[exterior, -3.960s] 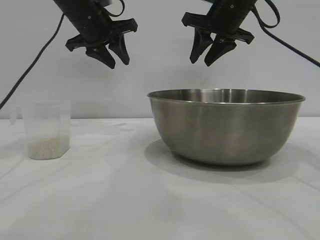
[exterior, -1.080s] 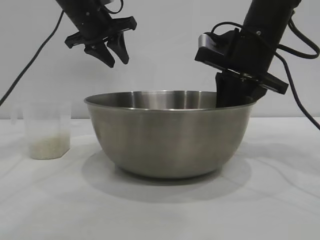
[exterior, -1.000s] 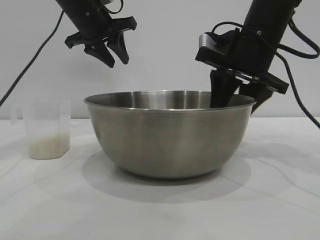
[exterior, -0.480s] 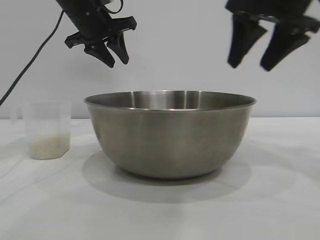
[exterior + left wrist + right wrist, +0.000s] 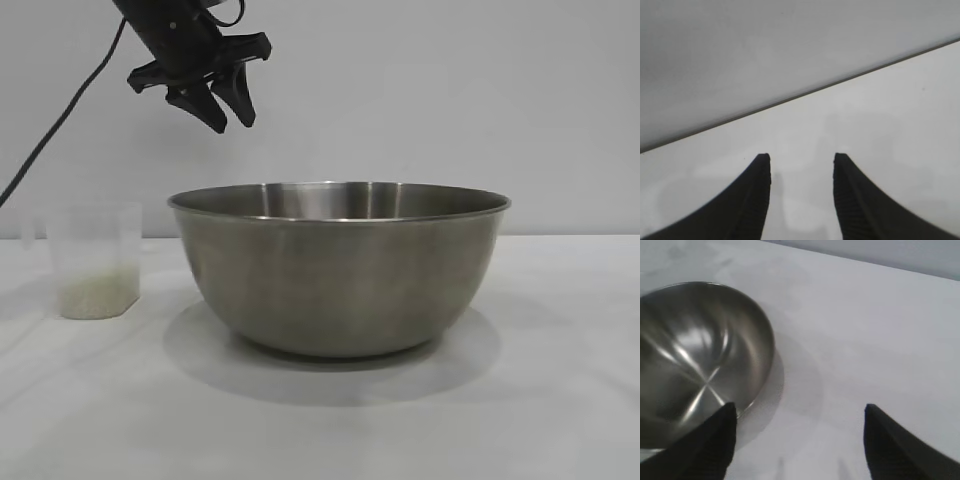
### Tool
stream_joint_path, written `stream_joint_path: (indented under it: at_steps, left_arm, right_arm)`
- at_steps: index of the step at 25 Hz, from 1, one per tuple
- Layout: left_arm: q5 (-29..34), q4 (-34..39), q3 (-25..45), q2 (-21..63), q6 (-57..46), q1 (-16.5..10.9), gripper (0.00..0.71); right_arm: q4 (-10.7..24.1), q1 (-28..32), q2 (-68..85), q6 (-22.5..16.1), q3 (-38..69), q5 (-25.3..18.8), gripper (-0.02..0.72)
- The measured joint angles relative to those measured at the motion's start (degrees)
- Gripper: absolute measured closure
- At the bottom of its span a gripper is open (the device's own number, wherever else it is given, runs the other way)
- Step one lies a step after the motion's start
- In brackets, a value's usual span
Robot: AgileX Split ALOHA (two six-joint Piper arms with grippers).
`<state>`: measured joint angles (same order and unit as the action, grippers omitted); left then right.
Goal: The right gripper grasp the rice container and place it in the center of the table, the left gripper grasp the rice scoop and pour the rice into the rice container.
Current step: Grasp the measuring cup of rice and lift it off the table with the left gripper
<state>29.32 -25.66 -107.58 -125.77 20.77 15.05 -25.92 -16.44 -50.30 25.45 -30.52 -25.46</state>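
Right gripper [image 5: 796,440] has let go and pulled out spread, bowl [image 5: 340,265] sits mid-frame, so the part-open, empty left gripper [image 5: 218,105] goes for the scoop [image 5: 95,260] next.

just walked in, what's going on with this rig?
The rice container sits mid-table, empty inside and let go. The right gripper is open, clear of it, out of the exterior view. The left gripper hangs open above the table, holding nothing. The rice scoop, with rice in its bottom, stands untouched beside the container.

Right claw [image 5: 797,440] apparently clear of bowl [image 5: 340,265].
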Motion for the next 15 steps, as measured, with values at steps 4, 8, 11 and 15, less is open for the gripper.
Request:
stream_joint_path:
  at_steps: [4,8,11,15]
  left_arm:
    - [0.0,0.0,0.0,0.77,-0.09,0.0,0.435]
    - [0.33,0.0,0.0,1.05,-0.09,0.0,0.435]
    - [0.6,0.0,0.0,1.05,-0.09,0.0,0.435]
    - [0.6,0.0,0.0,1.05,-0.09,0.0,0.435]
  right_arm:
    - [8.74,0.04,9.18,-6.55,0.23,-10.8,0.266]
    - [10.32,4.64,16.54,-7.44,0.23,-20.75,0.266]
    - [11.47,10.35,21.98,-7.88,0.23,-26.07,0.266]
    - [10.68,13.91,28.89,-8.13,0.23,-30.26,0.266]
